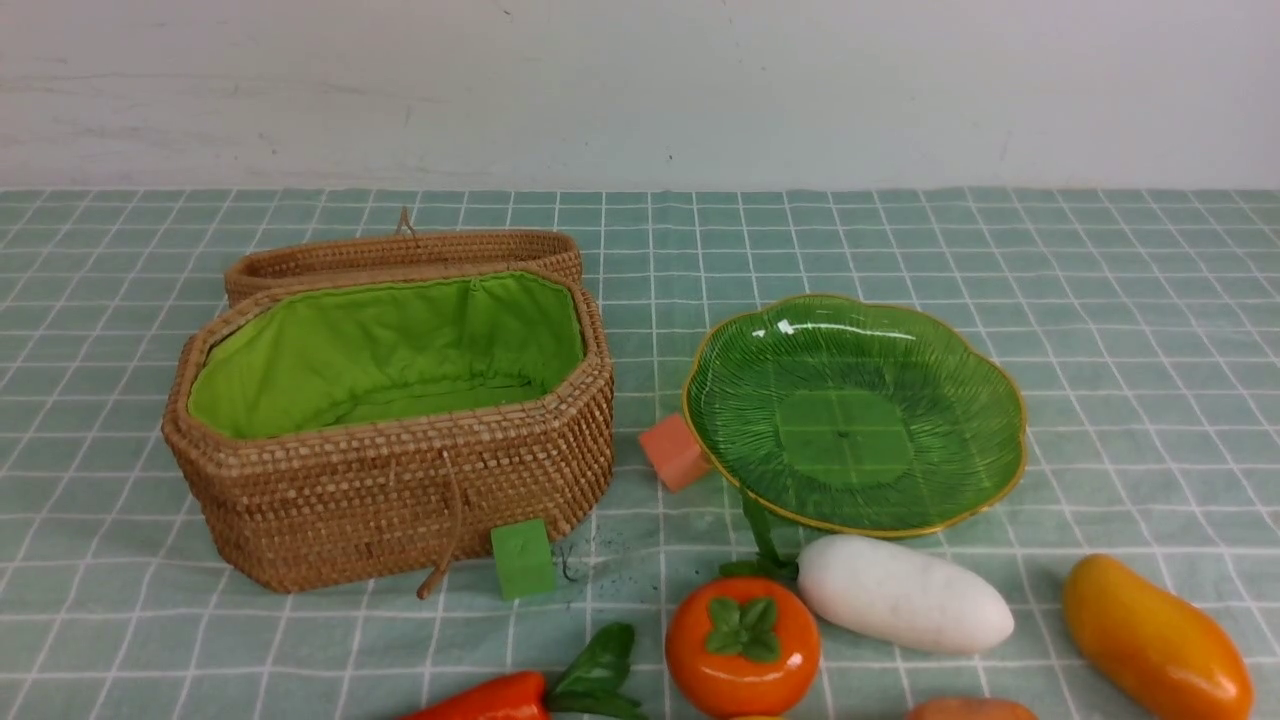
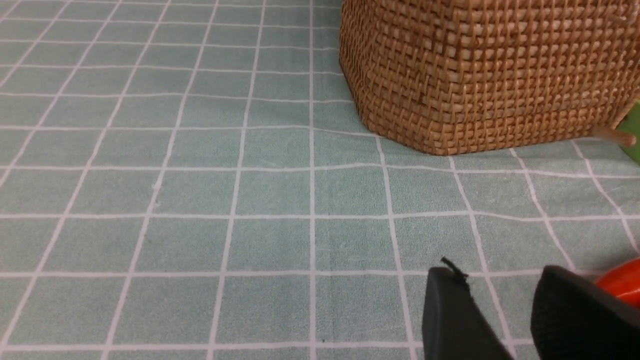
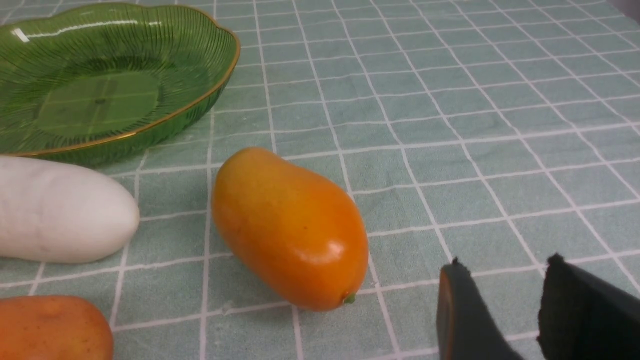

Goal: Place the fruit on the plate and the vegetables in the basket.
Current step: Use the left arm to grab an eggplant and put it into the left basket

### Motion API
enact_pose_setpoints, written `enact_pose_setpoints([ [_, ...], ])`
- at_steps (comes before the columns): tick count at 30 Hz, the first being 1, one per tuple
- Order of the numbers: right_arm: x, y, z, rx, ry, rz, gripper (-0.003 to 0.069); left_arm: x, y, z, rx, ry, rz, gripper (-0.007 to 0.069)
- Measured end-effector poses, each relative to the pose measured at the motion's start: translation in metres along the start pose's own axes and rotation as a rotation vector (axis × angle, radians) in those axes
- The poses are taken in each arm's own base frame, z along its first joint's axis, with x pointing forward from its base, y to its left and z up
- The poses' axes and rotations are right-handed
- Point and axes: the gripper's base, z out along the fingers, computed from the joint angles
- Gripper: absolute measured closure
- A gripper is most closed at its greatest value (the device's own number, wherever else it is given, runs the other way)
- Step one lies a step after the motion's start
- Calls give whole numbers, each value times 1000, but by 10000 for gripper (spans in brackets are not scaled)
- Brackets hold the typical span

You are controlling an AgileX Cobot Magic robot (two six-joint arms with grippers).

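The wicker basket [image 1: 390,490] with lime lining stands open at left, and the green glass plate [image 1: 990,360] at right holds nothing. Along the near edge lie a carrot [image 1: 490,700], a persimmon [image 1: 742,645], a white radish [image 1: 905,595], a potato [image 1: 970,710] and a mango [image 1: 1155,640]. Neither arm shows in the front view. My left gripper [image 2: 500,280] hangs open over bare cloth, with the carrot [image 2: 622,280] just beside one finger and the basket [image 2: 490,75] ahead. Open as well, my right gripper [image 3: 505,272] hovers beside the mango [image 3: 290,230], apart from it.
A salmon-pink cube [image 1: 672,452] sits against the plate's left rim. A green cube [image 1: 522,558] rests by the basket's front cord. In the right wrist view the radish [image 3: 60,210], potato [image 3: 50,327] and plate [image 3: 220,85] lie left of the mango. The basket lid [image 1: 400,250] lies behind it.
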Motion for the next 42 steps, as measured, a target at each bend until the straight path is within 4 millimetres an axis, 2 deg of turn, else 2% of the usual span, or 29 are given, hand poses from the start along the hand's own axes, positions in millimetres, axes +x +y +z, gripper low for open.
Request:
enact_pose_setpoints([
  [13, 0, 0, 0, 0, 0, 0, 417, -1, 0, 0, 2, -9, -1, 386],
  [16, 0, 0, 0, 0, 0, 0, 417, -5, -1, 0, 17, -52, -38, 386],
  [18, 0, 0, 0, 0, 0, 0, 417, -13, -4, -1, 52, -138, -137, 386],
  [20, 0, 0, 0, 0, 0, 0, 417, -28, -6, -5, 121, -301, -352, 386],
  [23, 0, 0, 0, 0, 0, 0, 417, -48, -3, -14, 187, -537, -524, 386],
  [25, 0, 0, 0, 0, 0, 0, 417, -59, -2, -20, 208, -631, -555, 386],
  [27, 0, 0, 0, 0, 0, 0, 417, -80, -4, -34, 233, -688, -540, 386],
  [28, 0, 0, 0, 0, 0, 0, 417, -83, -4, -36, 235, -692, -532, 386],
  [29, 0, 0, 0, 0, 0, 0, 417, -93, -6, -43, 242, -696, -511, 386],
  [30, 0, 0, 0, 0, 0, 0, 417, -114, -9, -57, 247, -703, -466, 386],
  [32, 0, 0, 0, 0, 0, 0, 417, -155, -13, -79, 228, -673, -392, 386],
  [33, 0, 0, 0, 0, 0, 0, 417, -170, -14, -84, 208, -632, -365, 386],
  [36, 0, 0, 0, 0, 0, 0, 417, -195, -15, -84, 154, -512, -322, 386],
  [38, 0, 0, 0, 0, 0, 0, 417, -211, -14, -69, 72, -329, -276, 386],
  [41, 0, 0, 0, 0, 0, 0, 417, -216, -11, -36, -19, -148, -212, 386],
  [42, 0, 0, 0, 0, 0, 0, 417, -216, -11, -34, -24, -134, -211, 386],
])
